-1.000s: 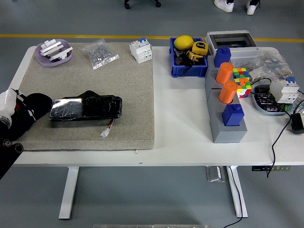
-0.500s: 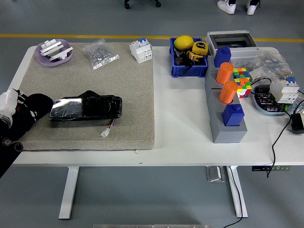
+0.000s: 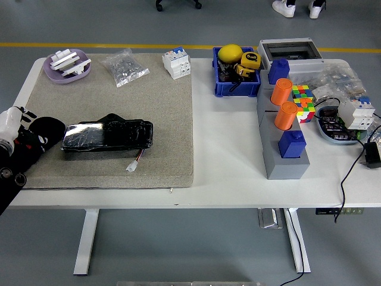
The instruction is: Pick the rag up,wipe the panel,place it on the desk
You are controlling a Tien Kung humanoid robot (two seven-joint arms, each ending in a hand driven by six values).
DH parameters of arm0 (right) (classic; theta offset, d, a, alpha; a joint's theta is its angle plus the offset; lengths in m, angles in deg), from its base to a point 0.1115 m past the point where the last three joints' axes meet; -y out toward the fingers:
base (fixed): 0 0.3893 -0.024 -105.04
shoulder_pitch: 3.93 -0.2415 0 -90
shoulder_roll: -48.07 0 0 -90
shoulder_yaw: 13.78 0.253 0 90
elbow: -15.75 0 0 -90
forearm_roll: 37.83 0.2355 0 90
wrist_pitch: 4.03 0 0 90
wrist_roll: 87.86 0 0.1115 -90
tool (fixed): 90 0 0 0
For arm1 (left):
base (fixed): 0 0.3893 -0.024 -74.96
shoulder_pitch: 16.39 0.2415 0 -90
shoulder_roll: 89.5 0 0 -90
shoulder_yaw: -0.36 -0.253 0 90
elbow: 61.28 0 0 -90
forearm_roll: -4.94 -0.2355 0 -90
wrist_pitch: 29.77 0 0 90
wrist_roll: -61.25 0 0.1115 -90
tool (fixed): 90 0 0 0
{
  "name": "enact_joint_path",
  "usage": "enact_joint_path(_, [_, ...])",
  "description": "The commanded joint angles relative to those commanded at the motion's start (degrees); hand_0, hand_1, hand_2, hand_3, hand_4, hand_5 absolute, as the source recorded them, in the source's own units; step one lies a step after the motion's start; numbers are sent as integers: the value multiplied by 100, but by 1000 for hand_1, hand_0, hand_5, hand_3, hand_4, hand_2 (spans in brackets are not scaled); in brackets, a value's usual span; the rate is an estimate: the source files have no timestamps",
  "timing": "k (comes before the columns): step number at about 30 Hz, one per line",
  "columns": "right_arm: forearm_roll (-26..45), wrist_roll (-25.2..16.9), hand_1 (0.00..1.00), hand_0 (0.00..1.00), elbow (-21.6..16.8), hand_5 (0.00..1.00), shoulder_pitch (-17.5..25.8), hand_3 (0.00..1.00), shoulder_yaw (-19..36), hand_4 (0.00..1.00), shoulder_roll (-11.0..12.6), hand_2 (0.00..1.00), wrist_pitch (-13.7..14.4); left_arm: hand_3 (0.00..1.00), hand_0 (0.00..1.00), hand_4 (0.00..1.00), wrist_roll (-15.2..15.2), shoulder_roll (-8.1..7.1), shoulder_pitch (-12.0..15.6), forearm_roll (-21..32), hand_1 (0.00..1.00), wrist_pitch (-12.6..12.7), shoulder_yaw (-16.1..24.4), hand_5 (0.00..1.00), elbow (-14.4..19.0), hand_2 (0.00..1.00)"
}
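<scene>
Since the earlier frames, left arm has drawn back slightly toward the left edge; the black mass at its end sits in the same place on the mat, nothing on the table has shifted.

Head view, only view. Left hand (image 3: 37,136) comes in at the left edge, over the near-left part of the grey felt mat (image 3: 155,119). Dark shape at its tip is a dark rag, beside and under the hand; the fingers stand open above it. White wrist segment (image 3: 9,122) shows just behind it. Right arm out of view.

Black panel (image 3: 107,135), glossy and flat, lies on the mat just right of the hand, close but apparently apart. A small white connector (image 3: 131,166) on short leads lies near its near-right corner.

Far edge of mat: purple dish (image 3: 67,66) with white parts, clear bag of small hardware (image 3: 123,67), white circuit breaker (image 3: 177,63).

Right half of white table (image 3: 226,155): blue bin (image 3: 236,84) holding a yellow object and a tape measure; grey stepped block (image 3: 281,143) carrying two orange cylinders (image 3: 281,92) and blue blocks; colour cube (image 3: 302,100) beside it. Cluttered parts and a black cable (image 3: 348,179) at the far right.
</scene>
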Motion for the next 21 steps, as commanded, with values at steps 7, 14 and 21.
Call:
enact_joint_path(7, [-29, 18, 704, 760, -2, 521, -10, 707, 19, 998, -8, 710, 0, 710, 428, 998, 3, -39, -16, 77, 648, 24, -15, 215, 36, 725])
enact_joint_path(14, [-47, 29, 704, 760, -2, 520, -11, 707, 26, 998, -15, 711, -3, 714, 431, 998, 36, -84, -40, 150, 649, 72, 62, 222, 153, 723])
enact_joint_path(21, [-12, 16, 704, 760, 9, 519, 1, 706, 12, 998, -24, 710, -6, 716, 431, 998, -19, -136, 6, 224, 650, 76, 218, 244, 548, 720])
